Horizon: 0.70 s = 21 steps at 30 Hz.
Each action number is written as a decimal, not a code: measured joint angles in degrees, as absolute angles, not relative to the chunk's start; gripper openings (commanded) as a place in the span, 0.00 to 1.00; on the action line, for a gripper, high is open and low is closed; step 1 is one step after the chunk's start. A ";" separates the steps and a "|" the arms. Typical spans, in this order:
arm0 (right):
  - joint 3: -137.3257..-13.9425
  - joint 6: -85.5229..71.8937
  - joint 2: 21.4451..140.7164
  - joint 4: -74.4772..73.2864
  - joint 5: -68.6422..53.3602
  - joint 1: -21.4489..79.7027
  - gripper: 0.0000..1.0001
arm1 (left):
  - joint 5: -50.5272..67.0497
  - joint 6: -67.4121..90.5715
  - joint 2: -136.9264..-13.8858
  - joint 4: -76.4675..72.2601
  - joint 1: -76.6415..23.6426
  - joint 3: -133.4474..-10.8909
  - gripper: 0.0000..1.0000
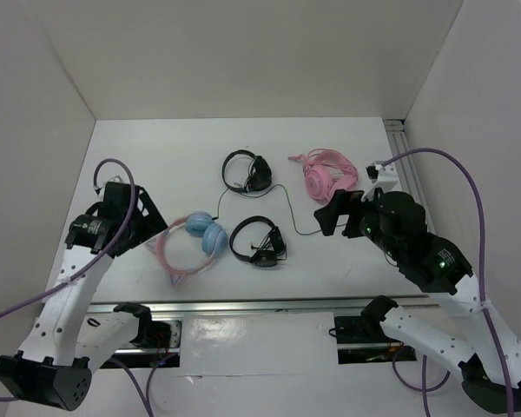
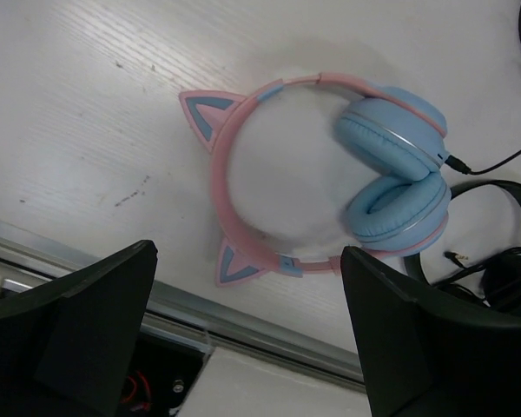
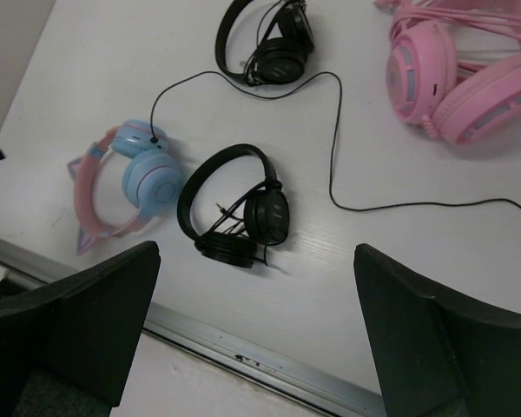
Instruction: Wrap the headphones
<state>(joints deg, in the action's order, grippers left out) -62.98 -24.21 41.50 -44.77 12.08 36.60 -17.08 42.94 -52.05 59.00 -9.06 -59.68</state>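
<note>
Both tools wide open, holding nothing; headphones [image 1: 195, 243] lie flat on the counter [image 1: 156, 165]

Headphones w/ pink cat-ear band & 2 light blue cups sit at the near left of the counter, close to the front rail [image 1: 243, 304], cups touching each other. Left tool [image 2: 247, 287] hangs high up, off to their left, fingers far apart, not touching. Thin dark cable [image 3: 334, 156] is plugged into 1 blue cup, runs away from the arms, bends past the far black pair [image 1: 247, 171], then loops back & ends up near the right tool [image 1: 334, 211]. Right tool is up over the right side of the counter, fingers far apart too. Near black pair [image 1: 259, 241] lies just beside the blue cups, on their right. All-pink pair [image 1: 326, 174] sits at the far right, well apart from the blue ones
</note>
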 measured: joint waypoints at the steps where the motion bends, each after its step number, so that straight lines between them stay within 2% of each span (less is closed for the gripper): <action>1: -62.24 -24.21 41.21 -43.90 11.05 36.60 1.00 | -15.99 44.10 -52.45 58.19 -8.97 -58.72 1.00; 9: -60.40 -24.16 40.64 -39.48 5.08 36.60 1.00 | -13.65 55.31 -54.48 52.27 -8.80 -42.48 1.00; 17: -59.18 -24.16 39.46 -37.60 1.45 36.60 1.00 | -13.65 59.02 -63.02 42.70 -9.28 -33.98 0.97; 21: -58.48 -24.16 38.02 -37.06 0.99 36.60 1.00 | -13.72 60.07 -66.39 39.18 -9.41 -32.18 0.87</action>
